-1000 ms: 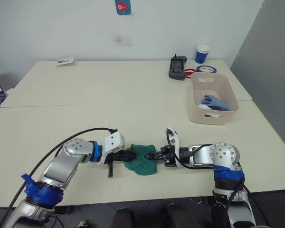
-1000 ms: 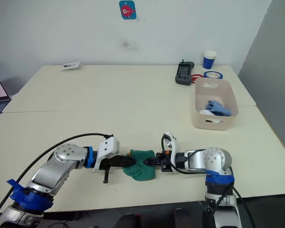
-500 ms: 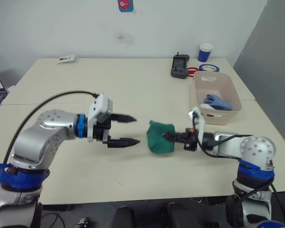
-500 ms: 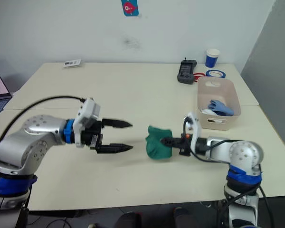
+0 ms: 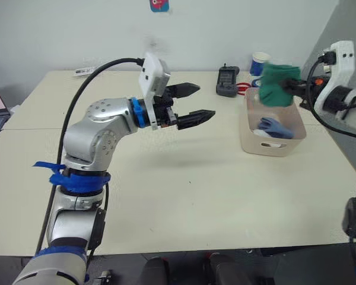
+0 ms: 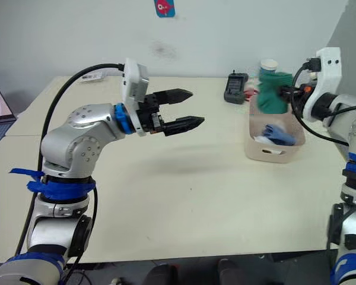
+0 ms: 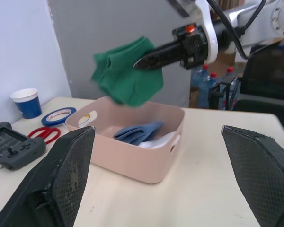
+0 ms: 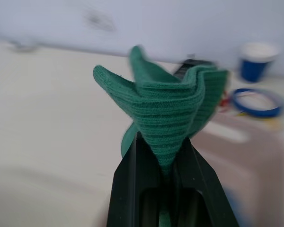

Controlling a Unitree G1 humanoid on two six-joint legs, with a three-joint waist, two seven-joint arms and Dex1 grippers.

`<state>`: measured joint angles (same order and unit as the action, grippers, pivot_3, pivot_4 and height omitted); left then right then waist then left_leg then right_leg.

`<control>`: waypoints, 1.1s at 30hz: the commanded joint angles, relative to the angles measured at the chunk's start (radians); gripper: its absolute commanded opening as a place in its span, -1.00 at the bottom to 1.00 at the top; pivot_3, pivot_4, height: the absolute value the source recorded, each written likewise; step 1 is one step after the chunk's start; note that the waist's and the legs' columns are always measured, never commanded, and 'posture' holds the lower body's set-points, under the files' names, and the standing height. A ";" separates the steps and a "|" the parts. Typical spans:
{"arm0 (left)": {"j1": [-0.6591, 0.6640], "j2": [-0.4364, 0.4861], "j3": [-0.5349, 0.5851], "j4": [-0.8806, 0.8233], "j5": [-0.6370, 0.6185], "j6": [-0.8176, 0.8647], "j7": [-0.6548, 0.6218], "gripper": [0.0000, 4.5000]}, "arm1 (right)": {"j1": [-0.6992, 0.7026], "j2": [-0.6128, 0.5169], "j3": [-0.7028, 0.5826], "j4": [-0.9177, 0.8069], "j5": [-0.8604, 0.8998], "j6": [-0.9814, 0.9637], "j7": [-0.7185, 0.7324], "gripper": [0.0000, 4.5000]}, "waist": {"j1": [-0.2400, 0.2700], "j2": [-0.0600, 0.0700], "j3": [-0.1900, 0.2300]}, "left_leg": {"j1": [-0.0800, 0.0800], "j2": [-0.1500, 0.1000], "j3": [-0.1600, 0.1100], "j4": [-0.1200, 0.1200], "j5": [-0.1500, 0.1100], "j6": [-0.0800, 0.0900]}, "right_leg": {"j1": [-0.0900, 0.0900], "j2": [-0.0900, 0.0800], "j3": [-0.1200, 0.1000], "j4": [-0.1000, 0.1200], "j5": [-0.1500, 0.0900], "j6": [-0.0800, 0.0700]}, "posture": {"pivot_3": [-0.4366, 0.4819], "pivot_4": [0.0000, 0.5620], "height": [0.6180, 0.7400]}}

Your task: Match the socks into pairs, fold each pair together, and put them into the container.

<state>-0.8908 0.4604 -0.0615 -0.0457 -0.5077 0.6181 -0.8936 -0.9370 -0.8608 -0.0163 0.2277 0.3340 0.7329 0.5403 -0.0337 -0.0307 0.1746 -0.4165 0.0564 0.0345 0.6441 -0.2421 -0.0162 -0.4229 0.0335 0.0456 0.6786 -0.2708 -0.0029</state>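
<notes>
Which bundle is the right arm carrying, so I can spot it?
Find the beige-pink container at the table's far right. Above it, the right gripper is shut on the dark green socks, folded together in the air; the blue socks and white ones lie inside.

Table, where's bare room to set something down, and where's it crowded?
The table is bare in front of and left of the tub, and under the raised left gripper. It's crowded at the far right corner: controller, scissors, tape roll, cup. Above the tub, the right gripper holds green socks.
</notes>
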 commanded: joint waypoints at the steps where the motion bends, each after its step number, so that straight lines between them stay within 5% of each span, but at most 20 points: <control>1: -0.007 -0.014 -0.011 -0.025 0.011 -0.034 -0.006 0.98 | -0.011 -0.052 0.178 0.145 -0.268 -0.380 0.078 -1.00 | -0.004 0.000 0.000 | 0.000 0.000 0.000 0.000 0.000 0.000 | 0.000 0.000 0.001 0.000 0.000 0.000 | -0.05 -0.47 1.00; 8: 0.021 -0.018 -0.019 -0.064 0.005 -0.016 -0.014 0.98 | -0.033 0.020 0.347 0.424 -0.498 -0.700 0.180 -1.00 | -0.007 0.001 0.001 | 0.001 0.005 -0.001 0.000 0.002 -0.004 | -0.001 0.001 -0.001 0.003 0.001 -0.002 | -0.05 -0.47 1.00; 13: 0.031 -0.007 -0.016 -0.073 0.011 -0.010 -0.013 0.98 | -0.038 0.049 0.352 0.444 -0.518 -0.760 0.299 -1.00 | -0.005 0.002 0.001 | 0.001 0.005 -0.001 0.001 0.003 -0.005 | 0.000 0.000 0.000 0.003 0.002 -0.003 | -0.05 -0.47 1.00; 26: 0.059 0.027 -0.025 -0.030 0.046 -0.043 -0.051 1.00 | -0.159 -0.016 0.276 0.380 -0.467 -0.662 0.642 0.96 | 0.005 0.002 0.001 | 0.001 0.005 -0.002 0.002 0.003 -0.005 | 0.001 -0.001 -0.002 0.003 0.004 -0.005 | -0.05 -0.47 1.00; 33: 0.096 0.076 -0.012 0.024 0.092 -0.094 -0.083 1.00 | -0.230 0.010 0.156 0.276 -0.332 -0.431 0.711 0.98 | 0.001 0.003 0.001 | 0.002 0.005 -0.001 0.002 0.003 -0.005 | 0.001 -0.001 -0.002 0.004 0.004 -0.006 | -0.05 -0.47 1.00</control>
<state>-0.8031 0.5196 -0.0922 -0.0239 -0.4325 0.5532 -0.9688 -1.1428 -0.8474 0.1968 0.5714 -0.0517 0.2391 1.2390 -0.0327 -0.0281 0.1758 -0.4144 0.0611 0.0328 0.6460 -0.2393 -0.0209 -0.4219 0.0323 0.0442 0.6826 -0.2663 -0.0097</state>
